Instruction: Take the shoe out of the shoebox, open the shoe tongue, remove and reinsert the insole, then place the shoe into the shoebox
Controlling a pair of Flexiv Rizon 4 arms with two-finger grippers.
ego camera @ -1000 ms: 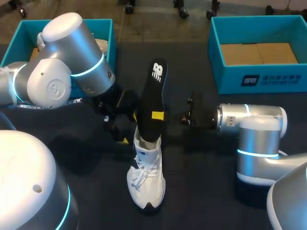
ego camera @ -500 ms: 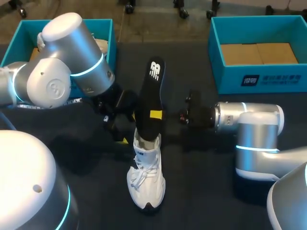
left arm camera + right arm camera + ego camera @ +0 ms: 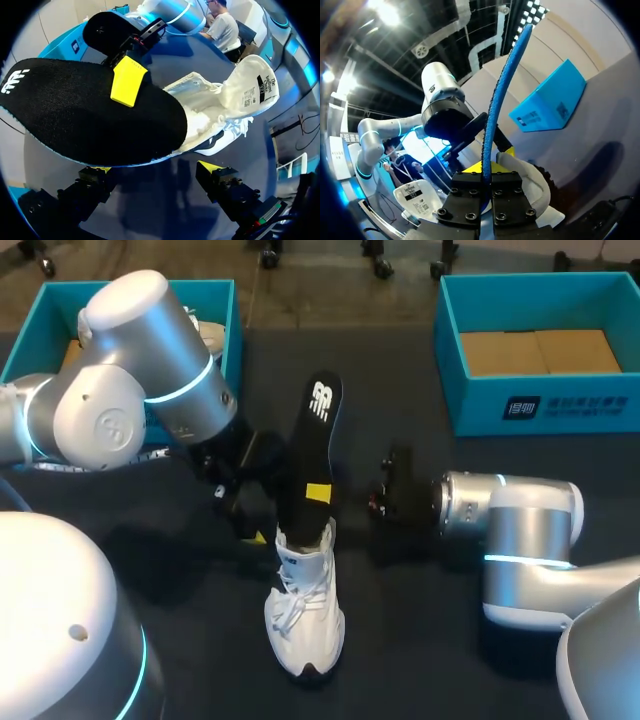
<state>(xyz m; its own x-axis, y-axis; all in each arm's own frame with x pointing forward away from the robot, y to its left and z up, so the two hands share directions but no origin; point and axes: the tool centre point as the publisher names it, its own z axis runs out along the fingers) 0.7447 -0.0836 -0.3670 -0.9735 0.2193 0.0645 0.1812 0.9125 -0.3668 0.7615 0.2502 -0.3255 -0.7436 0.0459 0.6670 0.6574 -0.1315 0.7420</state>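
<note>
**At the table's middle: insole held over the open shoe**

On the dark table (image 3: 420, 640), the left arm (image 3: 130, 390) comes in from the far left corner, elbow bent, wrist angled down toward the middle. The right arm (image 3: 520, 530) lies low and level from the right edge, reaching toward the middle. A teal shoebox (image 3: 540, 410) stands at the far right corner, and another (image 3: 222, 300) at the far left.

The white shoe (image 3: 305, 610) rests upright in the middle, toe toward the near edge, tongue pulled back. The black insole (image 3: 312, 450) stands steeply out of its opening, toe end inside and heel end pointing at the far edge.

The right gripper (image 3: 318, 492) is pinched tight on the insole's edge. The left gripper (image 3: 156, 170) stands wide apart beside the shoe's heel, holding nothing.

Compared with a second ago, the right arm has shifted toward the middle, and the insole sits lower in the shoe.
</note>
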